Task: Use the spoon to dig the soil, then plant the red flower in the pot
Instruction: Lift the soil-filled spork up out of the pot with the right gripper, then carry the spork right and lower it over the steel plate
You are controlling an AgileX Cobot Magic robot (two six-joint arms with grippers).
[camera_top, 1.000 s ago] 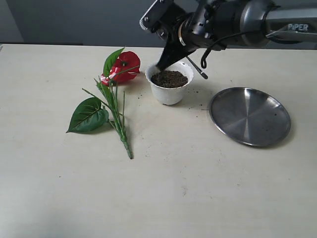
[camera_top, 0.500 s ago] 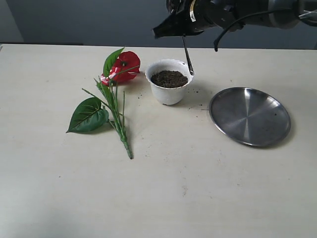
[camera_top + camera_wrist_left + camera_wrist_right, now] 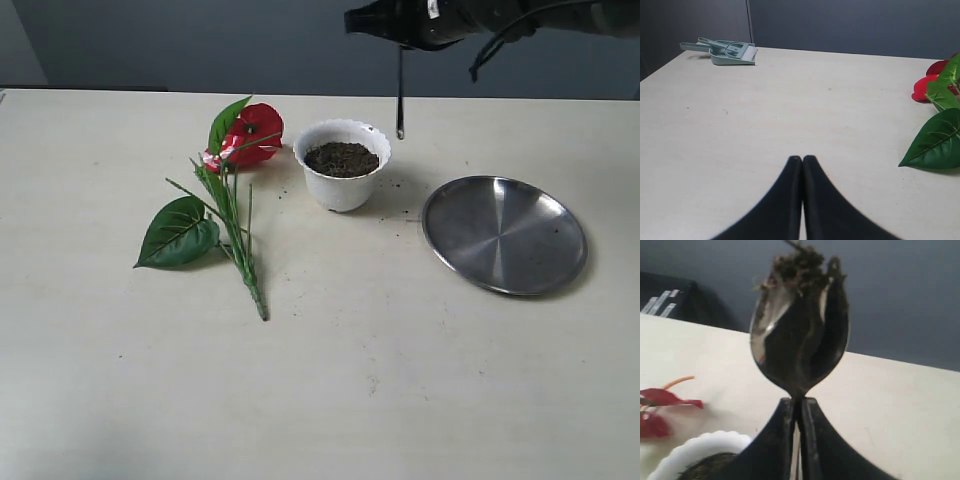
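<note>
The left claw (image 3: 801,159) sits over the bench (image 3: 330,400) with its two black fingers pressed together, holding nothing; beyond it, its wrist view shows a pale green dustpan (image 3: 725,52) lying on the bench; in the exterior frame the red flower (image 3: 250,135) lies flat at left centre, bloom toward the upper edge, stems running down toward the middle, and a broad green leaf (image 3: 180,232) spread to their left; just right of the bloom, near but apart, the pot (image 3: 342,185) stands upright, filled with the soil (image 3: 342,158); up and to the right of the pot the spoon (image 3: 400,100) hangs upright in the air, handle end down, clear of the rim; the right claw (image 3: 799,401), at the top edge, is pinched narrow on the spoon's neck, bowl upward, a clump of soil clinging to the bowl; at right centre lies a round steel plate (image 3: 503,233), apart from the pot.
</note>
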